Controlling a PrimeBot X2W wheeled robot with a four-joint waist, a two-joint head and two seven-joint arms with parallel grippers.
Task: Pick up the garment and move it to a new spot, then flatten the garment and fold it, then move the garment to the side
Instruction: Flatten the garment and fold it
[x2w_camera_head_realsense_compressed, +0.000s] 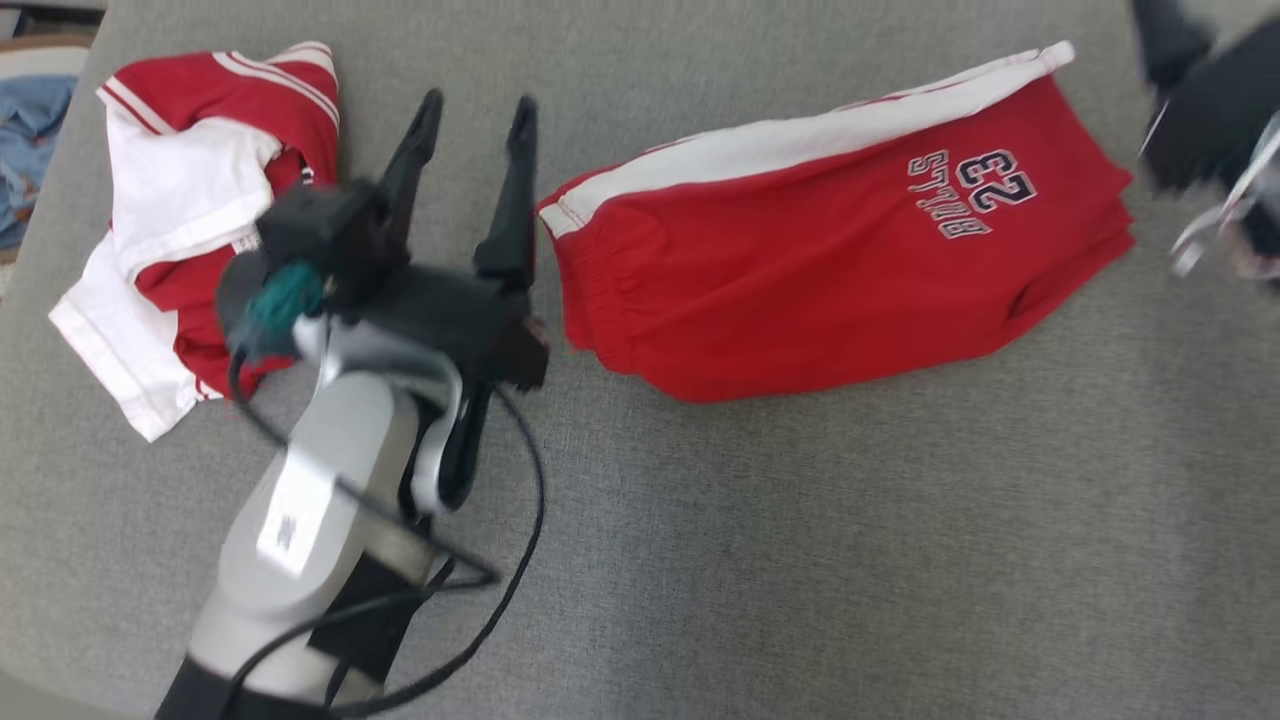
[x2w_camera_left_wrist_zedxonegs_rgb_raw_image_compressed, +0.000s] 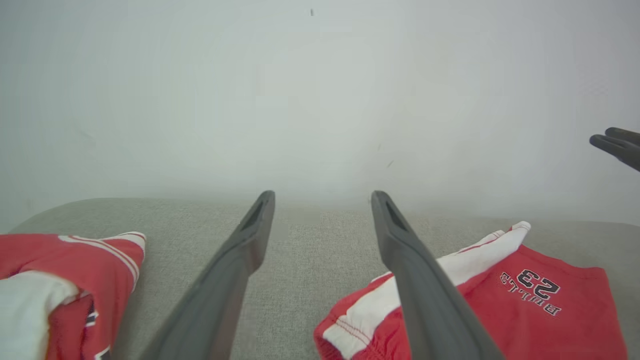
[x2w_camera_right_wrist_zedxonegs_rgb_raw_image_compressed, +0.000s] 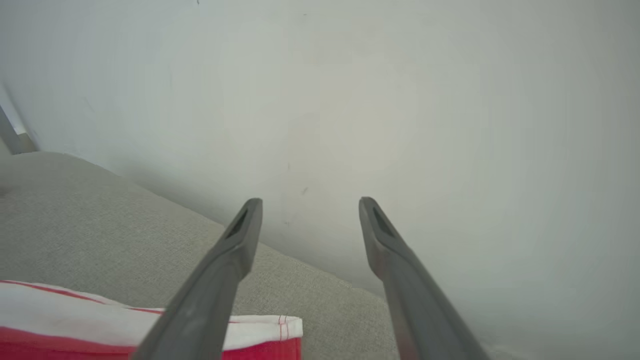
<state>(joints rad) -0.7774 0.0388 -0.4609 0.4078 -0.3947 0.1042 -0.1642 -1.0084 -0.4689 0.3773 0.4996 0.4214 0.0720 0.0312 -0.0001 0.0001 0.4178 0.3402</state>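
At the far left edge I can make out a scrap of blue denim cloth (x2w_camera_head_realsense_compressed: 28, 150), off the grey cushion (x2w_camera_head_realsense_compressed: 800, 560) and no part of my job as far as I can judge. Next to the right lies a red and white top (x2w_camera_head_realsense_compressed: 200, 190), crumpled and unfolded, with striped trim at its far end. Just right of it sits my left claw (x2w_camera_head_realsense_compressed: 478, 105), fingers spread wide and holding nothing, poised over bare cushion between the top and the red shorts (x2w_camera_head_realsense_compressed: 800, 290). I take the shorts to be the garment in hand. They lie right of centre, toward the far side of the cushion, flat and doubled over into a neat slab, with a white stripe (x2w_camera_head_realsense_compressed: 820, 125) running along the far edge and the elastic waist toward the left. From how they lie, I judge the pick-up, the flattening and the fold done. They are already shifted to the side, and both claws have let go and only have to draw back. The lettering (x2w_camera_head_realsense_compressed: 975, 190) on the shorts' right end reads "BULLS" with "23", upside down from my head camera. I see no other brand or label. Far right, my right claw (x2w_camera_right_wrist_zedxonegs_rgb_raw_image_compressed: 310, 202) is likewise wide and empty, raised near the shorts' right end and pointing at the pale wall (x2w_camera_right_wrist_zedxonegs_rgb_raw_image_compressed: 400, 100).
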